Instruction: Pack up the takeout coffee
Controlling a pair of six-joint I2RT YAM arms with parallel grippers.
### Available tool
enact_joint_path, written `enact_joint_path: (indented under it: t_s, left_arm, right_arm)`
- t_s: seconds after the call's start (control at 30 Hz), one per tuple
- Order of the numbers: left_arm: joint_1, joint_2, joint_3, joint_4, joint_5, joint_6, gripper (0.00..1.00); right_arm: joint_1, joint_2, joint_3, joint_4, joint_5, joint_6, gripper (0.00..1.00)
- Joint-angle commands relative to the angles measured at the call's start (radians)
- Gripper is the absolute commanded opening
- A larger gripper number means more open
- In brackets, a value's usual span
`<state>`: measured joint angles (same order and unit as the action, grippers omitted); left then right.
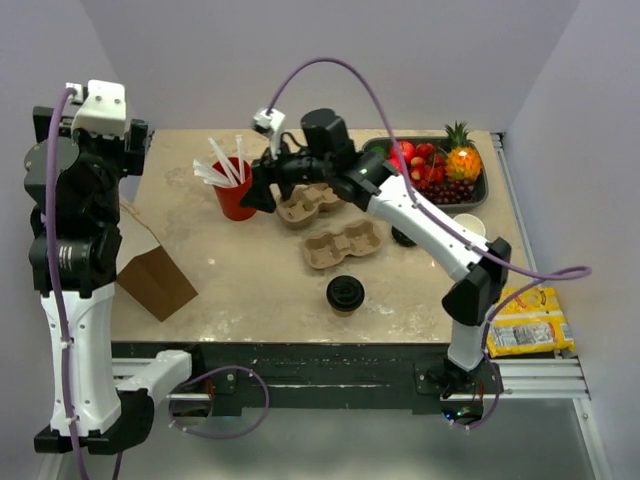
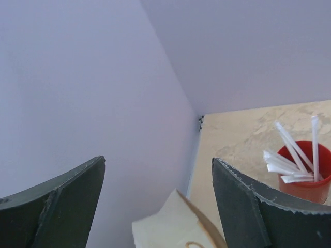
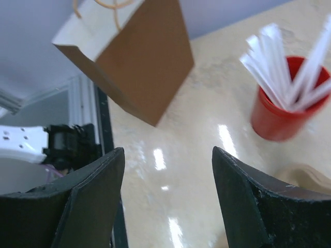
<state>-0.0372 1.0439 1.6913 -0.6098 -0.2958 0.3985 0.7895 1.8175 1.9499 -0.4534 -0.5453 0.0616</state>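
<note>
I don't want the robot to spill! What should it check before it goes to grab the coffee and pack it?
1. Takeout coffee upright, lid on: ok.
2. Right gripper open and empty: ok.
3. Left gripper open and empty: ok.
4. A gripper above the coffee: not ok; the right one is near the red cup, the left is raised at the table's left edge.
5. Paper bag mouth open wide enough: cannot tell.

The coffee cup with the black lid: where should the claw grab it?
Probably by the paper wall just under the lid, coming down from above. The lidded coffee cup stands upright near the front edge, with bare table around it, so both round sides are free to pinch.
</note>
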Motion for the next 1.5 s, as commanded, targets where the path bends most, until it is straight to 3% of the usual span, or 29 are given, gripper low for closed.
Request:
enact_joint_path:
  t_s: [0.0, 0.23, 0.43, 1.13, 1.23, 1.47]
  left_arm:
    - [0.068, -0.041, 0.056, -0.001, -0.075, -0.066, 0.89]
    - [0.149, 0.019, 0.25, -0.007, -0.12, -0.145, 0.94]
    - [0.187, 0.004, 0.257, -0.022, -0.082, -0.168, 0.94]
    - [0.22, -0.022, 0.202, -0.057, 0.026, -0.204, 0.93]
    - [0.22, -0.03, 0.202, -0.059, 0.038, -0.208, 0.93]
    - [0.22, -0.058, 0.192, -0.064, 0.046, -0.216, 0.93]
  right_arm:
    - [0.108, 0.13, 0.17, 0.126, 0.063, 0.144, 0.75]
    - [0.309, 0.376, 0.481, 0.17, 0.303, 0.266, 0.82]
    - [0.364, 0.442, 0.527, 0.183, 0.491, 0.34, 0.8]
    - [0.416, 0.609, 0.612, 0.259, 0.539, 0.345, 0.74]
    - [0.421, 0.615, 0.613, 0.252, 0.544, 0.357, 0.69]
    - [0.419, 0.612, 0.615, 0.257, 0.593, 0.32, 0.41]
